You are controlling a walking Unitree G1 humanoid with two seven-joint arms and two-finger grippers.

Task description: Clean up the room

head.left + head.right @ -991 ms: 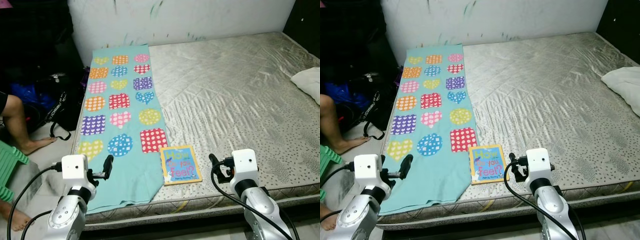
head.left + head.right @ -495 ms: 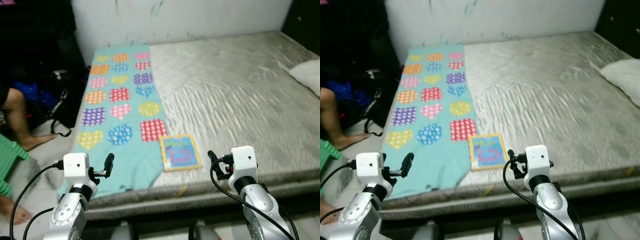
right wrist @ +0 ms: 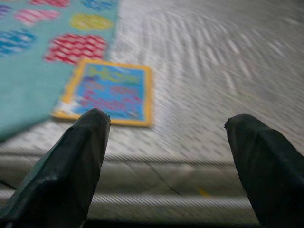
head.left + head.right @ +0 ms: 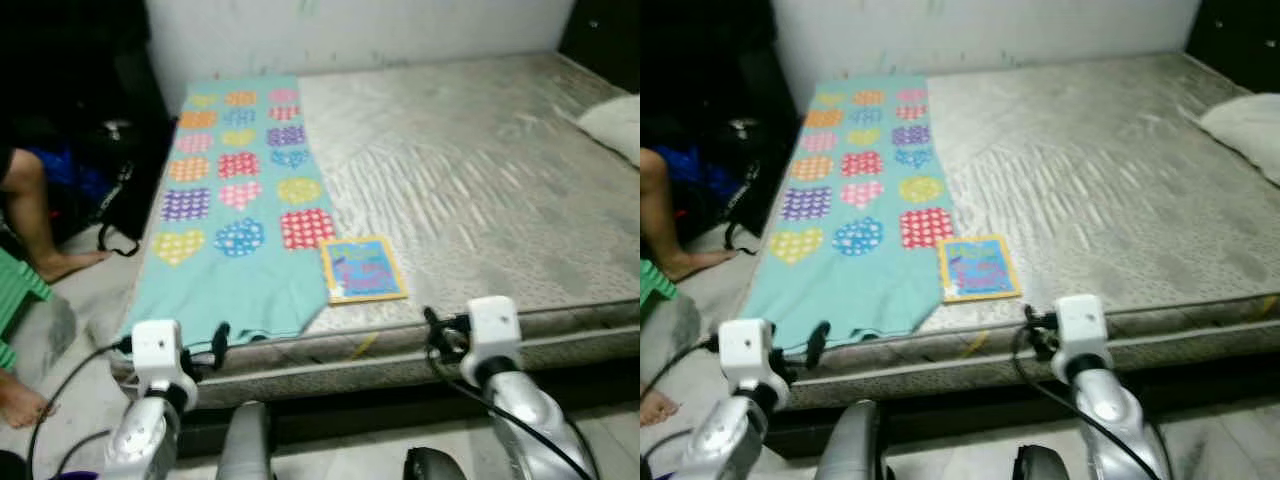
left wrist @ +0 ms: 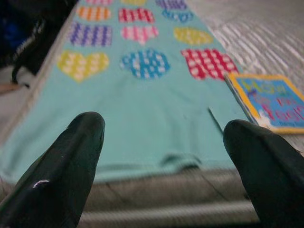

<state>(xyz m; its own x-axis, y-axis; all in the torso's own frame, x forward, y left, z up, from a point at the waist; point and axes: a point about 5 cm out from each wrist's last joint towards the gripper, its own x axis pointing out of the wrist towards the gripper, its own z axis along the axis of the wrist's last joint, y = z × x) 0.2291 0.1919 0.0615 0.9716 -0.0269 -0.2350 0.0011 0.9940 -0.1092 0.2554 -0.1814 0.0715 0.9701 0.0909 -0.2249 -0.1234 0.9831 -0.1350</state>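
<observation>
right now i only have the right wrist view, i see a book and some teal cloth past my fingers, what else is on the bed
Observer: A white pillow lies at the bed's far right edge, away from the book.
Operator: ok and where's my left gripper
Observer: The left gripper is open, held short of the mattress edge, in front of the near end of the teal cloth.
Operator: anything on the floor i should watch
Observer: A person's bare leg and foot are on the floor to the robot's left of the bed, beside a black bag.
</observation>
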